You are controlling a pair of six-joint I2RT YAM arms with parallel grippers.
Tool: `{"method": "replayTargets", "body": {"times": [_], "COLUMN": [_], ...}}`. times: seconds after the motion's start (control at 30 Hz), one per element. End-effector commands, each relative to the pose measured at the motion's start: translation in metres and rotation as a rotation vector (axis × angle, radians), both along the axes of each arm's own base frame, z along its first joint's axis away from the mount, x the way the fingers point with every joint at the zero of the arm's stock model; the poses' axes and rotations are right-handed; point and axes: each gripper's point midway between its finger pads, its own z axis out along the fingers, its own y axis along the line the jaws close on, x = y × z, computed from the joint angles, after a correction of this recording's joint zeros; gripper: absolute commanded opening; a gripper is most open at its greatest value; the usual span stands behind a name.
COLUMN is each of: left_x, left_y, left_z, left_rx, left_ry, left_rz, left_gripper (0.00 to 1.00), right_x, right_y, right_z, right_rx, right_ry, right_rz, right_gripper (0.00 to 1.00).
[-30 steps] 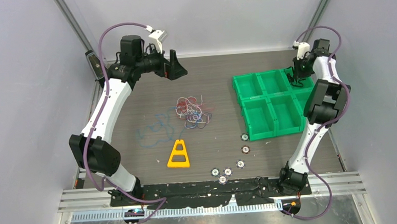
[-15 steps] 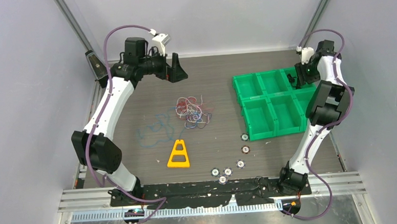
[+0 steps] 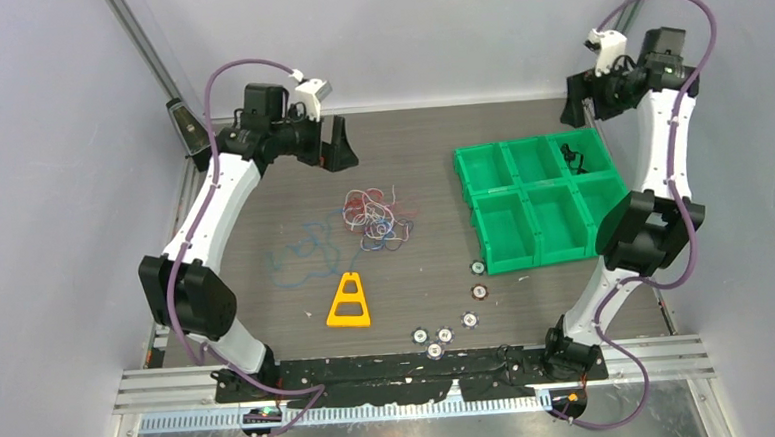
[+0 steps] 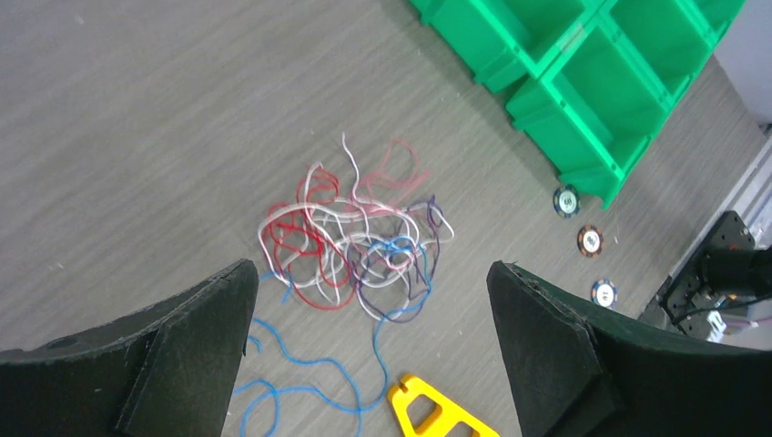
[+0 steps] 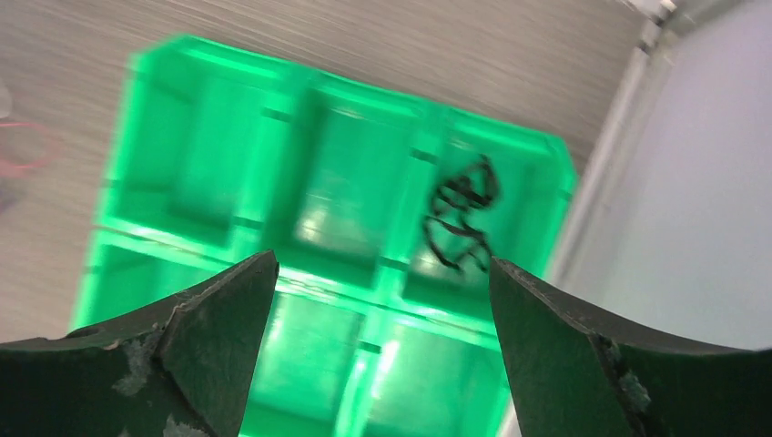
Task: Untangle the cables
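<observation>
Well below the wide-spread left fingers (image 4: 182,355), cables (image 4: 360,248) lie tangled, right fingers (image 5: 200,337) equally wide

Bare worktop (image 3: 415,147) behind the cable tangle (image 3: 374,219), open approach from the far side. Yellow triangle (image 3: 349,301) sits close at its near edge; green bins (image 3: 526,261) block the right; chips (image 3: 468,320) litter near-right.

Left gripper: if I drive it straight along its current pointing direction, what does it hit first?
Most likely the cables lying on the table: the wrist view of the open left gripper centres on them. Depth is unclear.
</observation>
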Motion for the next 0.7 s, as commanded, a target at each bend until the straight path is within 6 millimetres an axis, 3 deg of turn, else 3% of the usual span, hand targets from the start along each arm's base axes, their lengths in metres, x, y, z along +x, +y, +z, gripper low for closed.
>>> {"method": "replayTargets", "body": {"times": [0.0, 0.07, 0.2, 0.33, 0.47, 0.67], "left_x": [-0.022, -0.026, -0.023, -0.003, 0.024, 0.041], "left_y": [0.002, 0.000, 0.002, 0.013, 0.022, 0.019], "left_z": [-0.032, -0.049, -0.085, -0.111, -0.129, -0.158], "left_rx": [-0.053, -0.103, -0.162, -0.137, -0.041, -0.026], "left_ry": [0.122, 0.206, 0.357, 0.372, 0.326, 0.421], "left_rz": [-0.019, -0.015, 0.021, 0.054, 0.045, 0.058], "left_gripper": [0.98, 0.89, 0.69, 0.57, 0.49, 0.49], "right_x": [-0.015, -0.020, -0.037, -0.053, -0.053, -0.050], "right_y": [0.111, 0.168, 0.250, 0.316, 0.370, 0.419], "right_z": [0.037, 0.032, 0.000, -0.034, -0.066, -0.115], "right_rx": [0.194, 0.255, 0.337, 0.435, 0.474, 0.450], "right_ry": [-0.035, -0.015, 0.071, 0.182, 0.245, 0.329], "right_rz": [0.221, 0.318, 0.456, 0.528, 0.554, 0.549], "right_gripper": [0.92, 0.90, 0.85, 0.81, 0.79, 0.78]}}
